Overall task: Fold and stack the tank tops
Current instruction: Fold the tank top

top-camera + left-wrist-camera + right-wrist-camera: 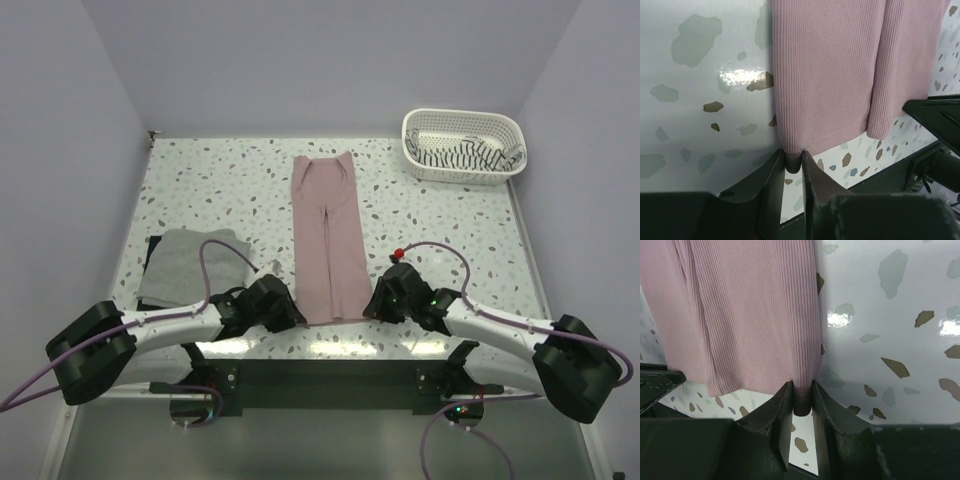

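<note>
The left end effector (794, 162) and right end effector (801, 399) each pinch a near hem corner of the folded pink tank top (325, 235). Open desk (240, 190) shows along both its long edges.

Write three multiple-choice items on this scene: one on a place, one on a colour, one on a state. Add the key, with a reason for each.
1. Where is the striped top?
A. at the near edge
B. in the basket
C. draped over an arm

2. What colour is the middle top?
A. green
B. yellow
C. pink

3. What state is the left tool in?
A. shut on the middle top's near corner
B. open, holding nothing
C. shut on nothing

Key:
1 B, as the stripes show inside the basket at the far right.
2 C, as all three views show dusty pink ribbed cloth.
3 A, as the left wrist view shows the cloth's corner pinched between the fingers.
</note>
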You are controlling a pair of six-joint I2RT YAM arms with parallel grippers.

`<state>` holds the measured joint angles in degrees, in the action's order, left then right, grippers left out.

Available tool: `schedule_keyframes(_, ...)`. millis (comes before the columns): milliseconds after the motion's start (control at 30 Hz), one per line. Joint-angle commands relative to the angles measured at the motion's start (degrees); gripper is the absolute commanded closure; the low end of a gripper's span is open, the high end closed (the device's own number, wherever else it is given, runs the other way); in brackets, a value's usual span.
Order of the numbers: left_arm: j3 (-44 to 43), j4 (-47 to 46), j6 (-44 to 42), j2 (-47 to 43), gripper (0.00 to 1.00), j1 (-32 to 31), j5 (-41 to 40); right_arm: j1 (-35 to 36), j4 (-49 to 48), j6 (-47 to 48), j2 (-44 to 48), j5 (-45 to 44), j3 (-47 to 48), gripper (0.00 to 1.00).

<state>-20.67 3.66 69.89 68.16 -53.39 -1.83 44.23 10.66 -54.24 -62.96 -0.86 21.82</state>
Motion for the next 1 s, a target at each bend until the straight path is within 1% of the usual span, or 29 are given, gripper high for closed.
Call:
schedule_keyframes(0,3.5,9.4,-1.7,2.9,0.76,-0.6,-2.2,0.9,-0.5,-0.5,-1.8,-2.1,0.0,0.75)
schedule_keyframes(67,3.4,9.4,-2.3,2.9,0.81,-0.7,-2.3,1.2,-0.2,-0.5,-1.9,-2.3,0.1,0.80)
schedule_keyframes(100,3.2,9.4,-2.6,2.9,0.87,-0.7,-2.3,1.3,0.2,-0.5,-1.7,-2.3,0.1,0.83)
schedule_keyframes(133,3.1,9.9,-3.2,2.9,0.91,-0.6,-2.2,1.4,0.5,-0.4,-1.3,-2.6,0.1,0.88)
schedule_keyframes(167,2.7,10.2,-3.4,2.9,0.98,-0.8,-2.2,1.6,1.6,-0.4,-0.9,-2.7,0.2,0.92)
schedule_keyframes(200,2.4,10.6,-3.7,2.8,1.00,-1.1,-2.4,1.7,2.3,-0.4,-0.5,-2.8,0.4,0.98)
schedule_keyframes(233,2.3,11.4,-3.9,2.2,1.00,-1.5,-2.3,2.1,3.0,-0.4,0.5,-3.2,0.3,1.00)
schedule_keyframes(400,1.9,14.5,-1.7,0.5,1.00,-6.7,-2.9,5.1,8.2,-2.2,5.3,-4.3,-0.4,1.00)
schedule_keyframes(467,1.9,17.1,-0.1,-0.6,1.00,-8.6,-3.4,8.1,9.8,-4.4,8.6,-5.2,-0.7,1.00)
schedule_keyframes(500,1.9,17.9,0.5,-1.1,1.00,-10.5,-3.5,9.2,12.0,-5.2,9.9,-6.2,-1.1,1.00)
schedule_keyframes(533,2.0,19.5,2.1,-2.7,1.00,-11.6,-3.7,11.8,13.2,-7.0,11.2,-7.1,-1.2,1.00)
schedule_keyframes(567,1.5,20.5,3.0,-3.6,1.00,-12.9,-3.9,13.1,15.3,-8.0,13.5,-8.3,-1.2,1.00)
schedule_keyframes(600,1.2,21.7,4.8,-4.3,1.00,-15.5,-4.7,14.4,16.2,-8.9,14.7,-8.9,-1.1,1.00)
schedule_keyframes(700,-1.6,27.3,6.6,-6.8,1.00,-18.8,-6.3,20.4,20.0,-12.0,17.3,-12.0,0.7,1.00)
schedule_keyframes(767,-3.7,28.9,6.7,-7.4,1.00,-18.9,-7.2,21.2,22.4,-12.2,17.2,-13.5,2.5,1.00)
schedule_keyframes(867,-6.3,30.0,6.3,-8.6,1.00,-18.8,-9.9,21.3,23.2,-10.6,16.2,-16.0,5.9,1.00)
schedule_keyframes(967,-9.6,30.9,4.6,-8.1,1.00,-17.0,-12.4,21.3,23.6,-9.5,13.1,-17.5,9.0,1.00)
